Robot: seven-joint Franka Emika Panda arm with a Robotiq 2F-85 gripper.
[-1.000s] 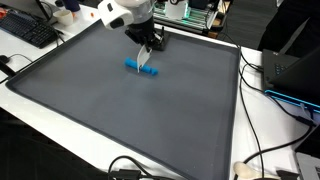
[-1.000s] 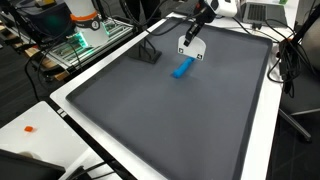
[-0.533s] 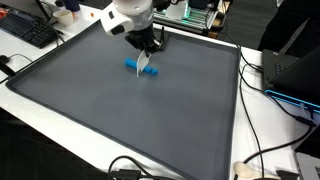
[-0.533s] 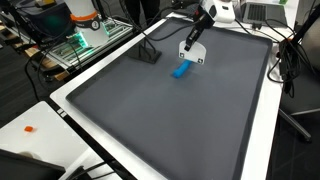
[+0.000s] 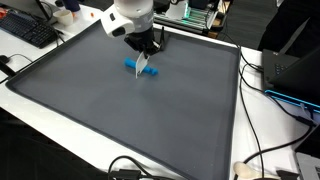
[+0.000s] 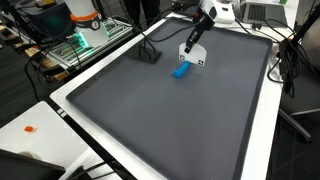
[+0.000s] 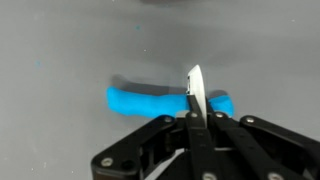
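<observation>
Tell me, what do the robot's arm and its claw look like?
The arm is glossy white, built of rounded, bulbous segments. At its end sits a black gripper, made of angular linked bars that narrow toward the tip. Its fingertips hold a thin, pale, flat blade. No lettering can be made out, but small black markings show at the blade's lower corners.

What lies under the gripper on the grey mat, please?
A blue stick lies flat on the grey mat beneath the gripper. In the wrist view the closed fingertips hide a strip of it near one end; contact cannot be judged.
</observation>
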